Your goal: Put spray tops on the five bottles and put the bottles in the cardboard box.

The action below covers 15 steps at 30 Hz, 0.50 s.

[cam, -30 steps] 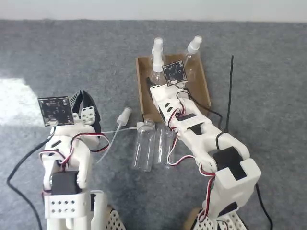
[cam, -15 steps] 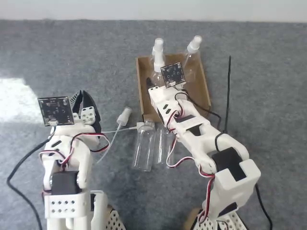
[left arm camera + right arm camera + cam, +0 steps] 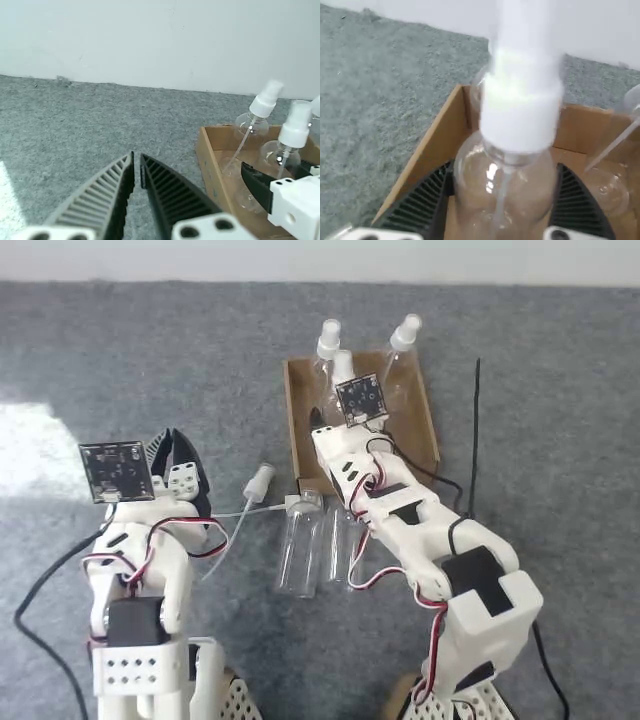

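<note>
On the left of the grey worktop (image 3: 150,350) is the left end effector (image 3: 136,175). Its two fingers are almost together, with only a thin gap, and they hold nothing. Just to its right a loose spray top (image 3: 259,483) lies on the worktop with its thin tube. Next to it lie two open bottles (image 3: 300,545) side by side, in front of the cardboard box (image 3: 296,420). The right end effector (image 3: 502,200) is over the box, and its fingers are opening around the body of a bottle with spray top (image 3: 512,165), which is upright. Behind it, two capped bottles (image 3: 404,335) stand at the far end of the box.
</note>
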Each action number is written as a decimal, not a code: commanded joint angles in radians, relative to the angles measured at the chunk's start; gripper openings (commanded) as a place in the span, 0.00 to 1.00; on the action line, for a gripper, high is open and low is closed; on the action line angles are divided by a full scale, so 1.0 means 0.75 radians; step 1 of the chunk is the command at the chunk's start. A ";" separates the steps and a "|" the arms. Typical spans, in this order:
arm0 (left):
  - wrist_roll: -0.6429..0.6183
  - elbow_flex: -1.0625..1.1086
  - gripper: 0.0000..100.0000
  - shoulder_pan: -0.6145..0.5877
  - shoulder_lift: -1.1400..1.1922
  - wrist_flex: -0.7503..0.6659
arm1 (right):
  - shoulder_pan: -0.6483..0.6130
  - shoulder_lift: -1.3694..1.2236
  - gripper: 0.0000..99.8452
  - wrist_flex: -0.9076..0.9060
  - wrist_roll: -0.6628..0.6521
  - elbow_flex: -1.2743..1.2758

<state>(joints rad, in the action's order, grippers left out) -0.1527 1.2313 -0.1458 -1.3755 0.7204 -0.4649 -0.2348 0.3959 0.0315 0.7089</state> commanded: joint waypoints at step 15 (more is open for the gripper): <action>-0.012 -0.009 0.01 0.006 0.004 -0.039 | -0.017 0.034 0.25 0.015 -0.090 -0.020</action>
<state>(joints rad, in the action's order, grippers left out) -0.1527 1.2313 -0.1458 -1.3755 0.7204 -0.4726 -0.2348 0.3959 -0.0222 0.7089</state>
